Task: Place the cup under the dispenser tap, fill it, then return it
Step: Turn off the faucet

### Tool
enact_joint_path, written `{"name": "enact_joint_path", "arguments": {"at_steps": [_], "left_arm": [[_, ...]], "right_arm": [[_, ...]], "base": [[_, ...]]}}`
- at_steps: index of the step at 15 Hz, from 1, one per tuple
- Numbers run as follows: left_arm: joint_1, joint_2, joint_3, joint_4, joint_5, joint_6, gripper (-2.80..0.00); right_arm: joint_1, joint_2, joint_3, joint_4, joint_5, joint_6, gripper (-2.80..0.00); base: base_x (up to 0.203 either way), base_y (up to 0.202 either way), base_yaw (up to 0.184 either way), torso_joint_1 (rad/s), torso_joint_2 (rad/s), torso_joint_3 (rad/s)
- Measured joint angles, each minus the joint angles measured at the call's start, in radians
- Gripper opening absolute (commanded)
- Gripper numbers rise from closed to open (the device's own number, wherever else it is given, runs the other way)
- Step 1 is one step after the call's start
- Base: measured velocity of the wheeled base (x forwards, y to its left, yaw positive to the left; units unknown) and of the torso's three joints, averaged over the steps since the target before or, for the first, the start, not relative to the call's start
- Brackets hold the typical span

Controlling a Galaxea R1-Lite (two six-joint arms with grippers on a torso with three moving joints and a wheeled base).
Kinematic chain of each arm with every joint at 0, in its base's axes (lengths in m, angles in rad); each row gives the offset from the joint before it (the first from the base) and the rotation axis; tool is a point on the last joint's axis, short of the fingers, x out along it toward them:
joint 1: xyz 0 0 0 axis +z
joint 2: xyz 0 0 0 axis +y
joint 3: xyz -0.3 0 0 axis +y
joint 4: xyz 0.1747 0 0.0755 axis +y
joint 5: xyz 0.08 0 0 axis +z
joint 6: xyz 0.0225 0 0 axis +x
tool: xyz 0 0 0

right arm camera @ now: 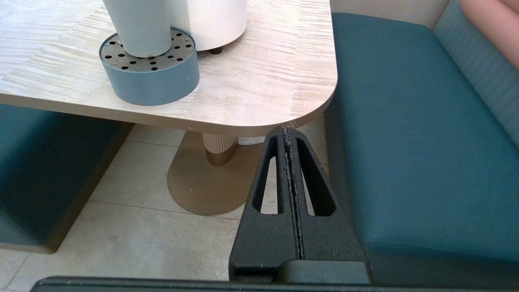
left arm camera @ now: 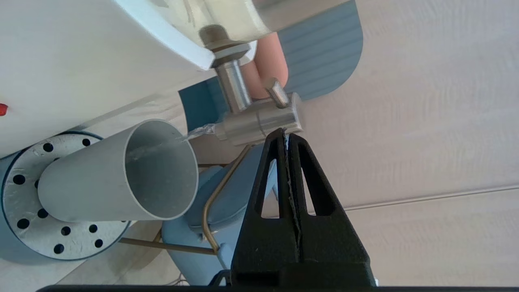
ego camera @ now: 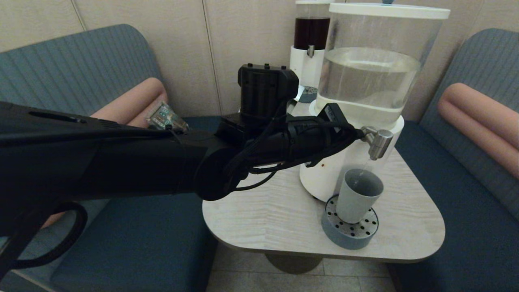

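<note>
The grey-blue cup (ego camera: 358, 195) (left arm camera: 117, 172) (right arm camera: 140, 25) stands upright on the round perforated drip tray (ego camera: 349, 231) (left arm camera: 24, 194) (right arm camera: 149, 71), directly below the brushed-steel tap (ego camera: 378, 142) (left arm camera: 259, 123). A thin stream of water runs from the nozzle into the cup. My left gripper (left arm camera: 284, 133) is shut and empty, its tips pressed against the tap's body; in the head view the left arm (ego camera: 162, 158) reaches across to the tap. My right gripper (right arm camera: 287, 130) is held shut and empty, nearly level, in front of the table.
The big clear-water dispenser (ego camera: 371, 77) stands on the pale wooden table (ego camera: 267, 219), with a dark-liquid dispenser (ego camera: 310, 36) behind it. Blue benches (ego camera: 138, 243) with pink bolsters flank the table. The table's brass pedestal (right arm camera: 202, 178) stands on the tiled floor.
</note>
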Motion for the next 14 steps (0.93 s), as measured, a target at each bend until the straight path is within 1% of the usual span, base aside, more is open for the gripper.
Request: {"name": "enact_joint_path", "arguments": {"at_steps": [14], "left_arm": [[-0.001, 0.051, -0.081, 0.009, -0.001, -0.001, -2.80]], "right_arm": [[0.000, 0.000, 0.000, 0.000, 0.000, 0.000, -2.80]], "base": [[0.000, 0.000, 0.000, 0.000, 0.00, 0.000]]}}
